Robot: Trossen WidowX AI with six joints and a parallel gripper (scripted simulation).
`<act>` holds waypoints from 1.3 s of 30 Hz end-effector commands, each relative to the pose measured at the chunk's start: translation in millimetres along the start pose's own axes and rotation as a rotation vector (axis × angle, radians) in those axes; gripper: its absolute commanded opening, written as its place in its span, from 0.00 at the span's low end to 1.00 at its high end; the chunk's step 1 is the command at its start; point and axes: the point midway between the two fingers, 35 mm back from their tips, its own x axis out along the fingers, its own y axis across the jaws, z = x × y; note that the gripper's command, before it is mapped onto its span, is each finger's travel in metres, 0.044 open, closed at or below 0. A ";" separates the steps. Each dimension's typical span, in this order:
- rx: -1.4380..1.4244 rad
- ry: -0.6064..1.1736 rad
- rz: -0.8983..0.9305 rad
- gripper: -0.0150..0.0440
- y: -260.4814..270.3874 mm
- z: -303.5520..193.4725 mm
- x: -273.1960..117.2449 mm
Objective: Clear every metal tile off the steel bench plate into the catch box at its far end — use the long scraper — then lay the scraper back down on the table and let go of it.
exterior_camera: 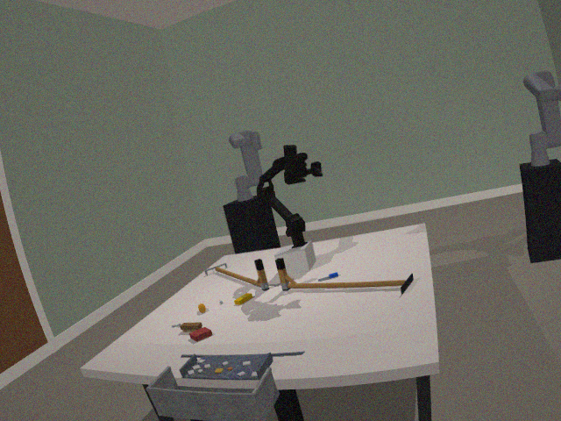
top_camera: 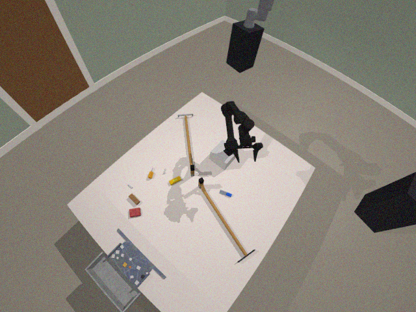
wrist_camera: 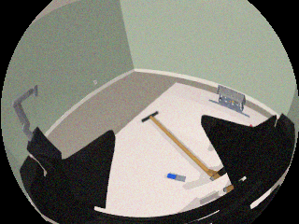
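The long scraper (top_camera: 223,220) (exterior_camera: 344,284) (wrist_camera: 182,147) lies on the table, with a wooden shaft, a dark flat blade and an upright black-topped grip near the arm's base. The steel bench plate (top_camera: 137,255) holds several scattered small tiles, mostly white, such as one white tile (top_camera: 138,267) (exterior_camera: 246,362) and an orange tile (top_camera: 124,264) (exterior_camera: 218,370). The grey catch box (top_camera: 112,278) (exterior_camera: 212,403) hangs at the plate's far end; I see no tiles inside. My gripper (top_camera: 247,161) (wrist_camera: 158,125) is open and empty, high above the table and away from both scraper and plate.
A second long tool (top_camera: 188,141) (exterior_camera: 237,275) with a thin bracket-like head lies beside the scraper. A blue-and-grey marker (top_camera: 225,194) (wrist_camera: 172,176), yellow block (top_camera: 175,180), orange-handled tool (top_camera: 150,175), brown block (top_camera: 134,199) and red block (top_camera: 134,212) lie on the table.
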 end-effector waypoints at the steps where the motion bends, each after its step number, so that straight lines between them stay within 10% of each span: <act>1: 0.047 -0.102 -0.026 1.00 -8.0 29.7 -11.8; 39: 0.319 -0.927 -0.175 1.00 -62.0 210.8 -183.3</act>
